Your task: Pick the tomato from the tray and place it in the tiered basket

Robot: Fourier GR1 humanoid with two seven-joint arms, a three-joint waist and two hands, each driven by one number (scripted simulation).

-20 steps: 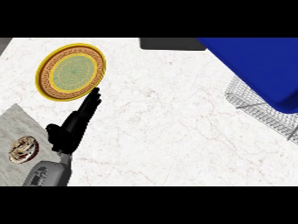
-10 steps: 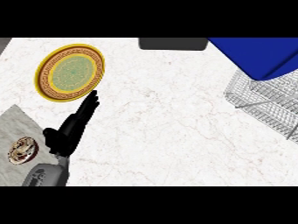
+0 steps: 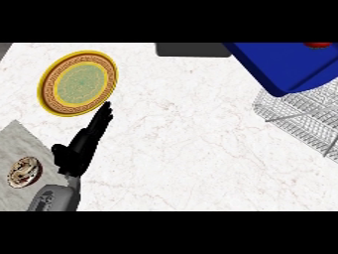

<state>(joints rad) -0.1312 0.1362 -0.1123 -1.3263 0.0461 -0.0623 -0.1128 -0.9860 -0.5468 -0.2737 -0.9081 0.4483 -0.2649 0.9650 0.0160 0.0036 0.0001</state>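
Note:
A small part of the red tomato [image 3: 319,44] shows at the top right edge, lying in the blue tray [image 3: 288,67]. That tray overlaps the upper part of the wire tiered basket [image 3: 310,119] at the right. My left hand [image 3: 84,146] lies at the lower left, open, its straight fingers pointing up at a yellow plate; it holds nothing and is far from the tomato. My right hand shows nowhere.
A yellow plate with a green centre [image 3: 79,83] lies at the upper left, just beyond my fingertips. A grey mat [image 3: 3,154] at the lower left carries a small round patterned object [image 3: 24,172]. A dark grey slab [image 3: 192,49] sits at the top edge.
The blue tray has shifted slightly down and to the left in view, covering a bit more of the wire basket and bringing the tomato into sight. My left hand has barely moved.

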